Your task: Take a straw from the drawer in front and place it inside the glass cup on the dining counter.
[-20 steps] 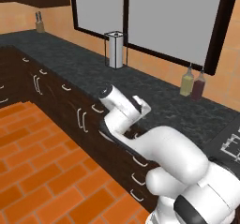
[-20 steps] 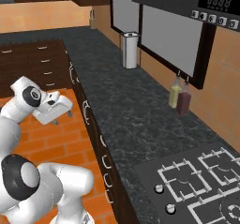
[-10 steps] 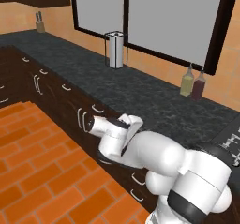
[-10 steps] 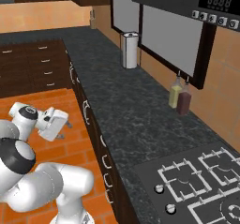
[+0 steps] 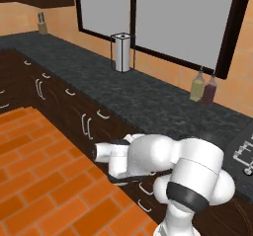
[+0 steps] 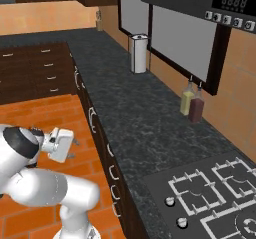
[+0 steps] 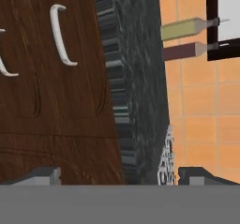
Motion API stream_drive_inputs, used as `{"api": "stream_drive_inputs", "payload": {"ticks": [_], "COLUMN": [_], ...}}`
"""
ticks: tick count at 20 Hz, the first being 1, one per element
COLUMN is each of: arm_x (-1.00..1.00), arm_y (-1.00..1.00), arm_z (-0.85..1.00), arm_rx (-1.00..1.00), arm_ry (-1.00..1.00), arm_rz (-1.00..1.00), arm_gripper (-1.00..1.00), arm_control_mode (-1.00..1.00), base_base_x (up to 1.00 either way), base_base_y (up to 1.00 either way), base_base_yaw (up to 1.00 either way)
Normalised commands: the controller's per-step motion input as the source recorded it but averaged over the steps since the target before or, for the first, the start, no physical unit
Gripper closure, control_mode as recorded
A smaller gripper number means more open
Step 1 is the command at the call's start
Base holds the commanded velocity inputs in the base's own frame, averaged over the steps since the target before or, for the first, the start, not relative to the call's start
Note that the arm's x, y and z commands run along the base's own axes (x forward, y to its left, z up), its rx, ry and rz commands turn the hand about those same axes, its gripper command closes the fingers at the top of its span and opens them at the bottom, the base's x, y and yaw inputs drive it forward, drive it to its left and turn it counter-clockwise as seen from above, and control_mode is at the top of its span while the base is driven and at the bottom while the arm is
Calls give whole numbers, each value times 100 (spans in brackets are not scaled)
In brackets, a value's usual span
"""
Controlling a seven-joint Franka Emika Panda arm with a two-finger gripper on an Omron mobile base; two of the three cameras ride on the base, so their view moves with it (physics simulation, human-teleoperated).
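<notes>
- Gripper (image 6: 71, 149) sat low over the orange brick floor (image 5: 39, 171), just out from the dark cabinet fronts (image 5: 74, 111) below the black speckled counter (image 6: 140, 128).
- In the right base view its two small fingers pointed toward the cabinets with a gap between them; nothing held. In the hand view the two fingertips (image 7: 44, 175) stood wide apart at the bottom edge, so the jaws were released.
- Hand view was rolled: dark-brown wooden drawer (image 7: 56, 92) front filled the left side, with one curved silver handle (image 7: 60, 35) and part of a second at the left edge. Drawer front looked flush, closed. Fingers apart from the handle, not touching.
- Counter edge ran beside the drawer front in the hand view, with the yellow and dark-red bottles (image 7: 187, 40) standing upright against the orange tiled wall.
- Paper towel holder (image 5: 121, 52) stood on the counter below the window, well apart from the bottles.
</notes>
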Motion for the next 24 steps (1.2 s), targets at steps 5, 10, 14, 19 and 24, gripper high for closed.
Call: {"api": "stream_drive_inputs", "payload": {"ticks": [5, 10, 14, 19, 24], "arm_x": [41, 38, 27, 32, 35], "arm_y": [-16, -12, -10, -11, -7], "arm_z": [-32, -32, -28, -29, -29], "arm_rx": [-7, -6, -7, -7, -7], "arm_ry": [0, 0, 0, 0, 0], "arm_rz": [0, 0, 0, 0, -1], "arm_gripper": [-100, -100, -100, -100, -100], "arm_control_mode": [-100, -100, -100, -100, -100], "base_base_x": [0, 0, 0, 0, 0], "base_base_y": [0, 0, 0, 0, 0], "base_base_yaw": [0, 0, 0, 0, 0]}}
